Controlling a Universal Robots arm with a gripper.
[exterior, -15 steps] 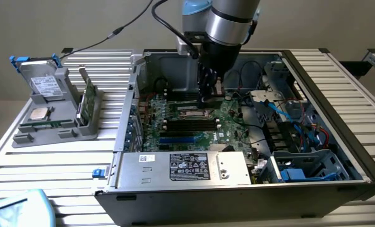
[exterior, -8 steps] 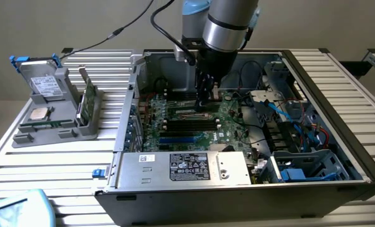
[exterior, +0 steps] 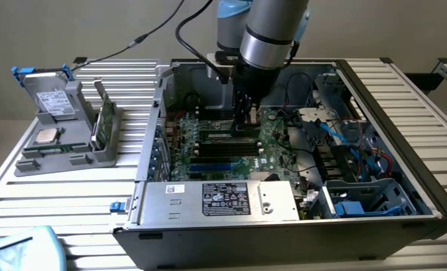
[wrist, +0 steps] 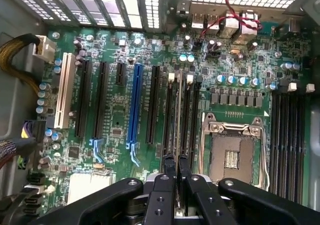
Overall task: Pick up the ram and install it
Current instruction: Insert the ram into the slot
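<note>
Inside the open computer case [exterior: 284, 243] on the slatted worktop [exterior: 73, 192], the robot arm [exterior: 272, 28] reaches down over the green motherboard [wrist: 115, 105]. Its jaws are clenched on the ram [wrist: 178, 115], which the wrist view catches edge-on as a thin strip running out from between the two fingertips. The stick lies lengthwise along the bank of black memory slots [wrist: 167, 115] just beside the bare processor socket [wrist: 232, 150], lined up with one slot in that bank.

Judging by this, the pick-up is done and the work has reached the fitting stage: the stick is at the board and matched to a slot. Whether its lower edge is touching the slot, part-way in or fully home cannot be told, and the white clips [wrist: 171, 77] at the slot ends give no clear sign of having latched. With the jaws gripping it, the installation cannot be called finished.

Well apart, at the exterior view's left, a grey holder [exterior: 58, 152] carries a wider green card [exterior: 103, 121].
</note>
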